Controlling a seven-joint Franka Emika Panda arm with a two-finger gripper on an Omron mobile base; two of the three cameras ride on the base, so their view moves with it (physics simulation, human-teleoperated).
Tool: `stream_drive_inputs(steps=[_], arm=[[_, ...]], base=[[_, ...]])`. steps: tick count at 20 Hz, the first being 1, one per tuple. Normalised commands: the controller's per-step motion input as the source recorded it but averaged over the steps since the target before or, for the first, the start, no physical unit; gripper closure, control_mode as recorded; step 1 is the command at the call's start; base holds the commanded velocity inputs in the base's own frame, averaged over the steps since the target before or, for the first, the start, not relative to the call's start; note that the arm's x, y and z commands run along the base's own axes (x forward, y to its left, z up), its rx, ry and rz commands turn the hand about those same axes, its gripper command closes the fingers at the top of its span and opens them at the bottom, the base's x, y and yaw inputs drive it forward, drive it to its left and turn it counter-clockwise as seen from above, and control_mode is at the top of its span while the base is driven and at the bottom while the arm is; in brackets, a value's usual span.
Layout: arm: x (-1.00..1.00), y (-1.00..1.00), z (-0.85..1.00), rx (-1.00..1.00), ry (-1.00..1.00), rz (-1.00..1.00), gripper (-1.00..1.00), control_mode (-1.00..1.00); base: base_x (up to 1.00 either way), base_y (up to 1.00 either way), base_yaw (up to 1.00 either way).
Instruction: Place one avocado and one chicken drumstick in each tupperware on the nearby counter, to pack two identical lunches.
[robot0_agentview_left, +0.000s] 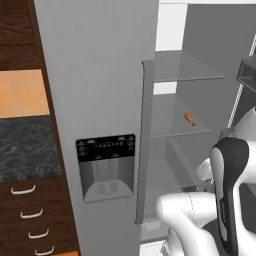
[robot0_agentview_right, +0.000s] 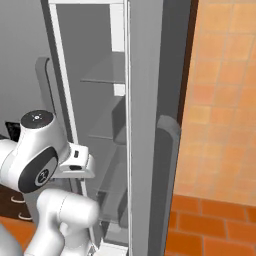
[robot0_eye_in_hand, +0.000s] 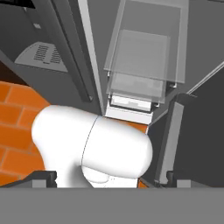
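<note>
Closest to my left base camera is the white arm (robot0_agentview_left: 225, 200), folded low at the right edge. At far left I see the black-grey marbled stone counter (robot0_agentview_left: 27, 145) over dark brown drawer fronts with curved silver handles (robot0_agentview_left: 23, 190). Next comes the tall grey fridge door with its black dispenser panel (robot0_agentview_left: 106, 167), shut. Right of it the open fridge compartment shows clear glass shelves (robot0_agentview_left: 187, 77), and one small orange-brown chicken drumstick (robot0_agentview_left: 190, 118) lies on the middle shelf, near its front edge. My right base camera adds the orange tiled wall (robot0_agentview_right: 220, 90) and floor. The hand camera looks down past the shelves (robot0_eye_in_hand: 144, 57); the claw's state I cannot tell.
</note>
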Motion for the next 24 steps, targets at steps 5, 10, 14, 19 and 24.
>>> stream_drive_inputs(steps=[5,10,14,19,24], arm=[[0.00,0.00,0.00,0.00,0.00,0.00,-1.00,1.00],[0.03,-0.03,-0.02,0.00,-0.01,-0.01,-1.00,-1.00],[0.35,-0.25,-0.21,0.00,-0.12,-0.03,-1.00,-1.00],[0.56,-0.20,-0.30,-0.02,-0.07,-0.02,-1.00,-1.00],[0.71,-0.34,-0.21,-0.05,0.00,-0.10,-1.00,-1.00]], base=[[0.55,0.00,-0.01],[0.31,-0.02,-0.01],[0.00,0.00,0.00],[0.00,0.00,0.00],[0.00,0.00,0.00]])
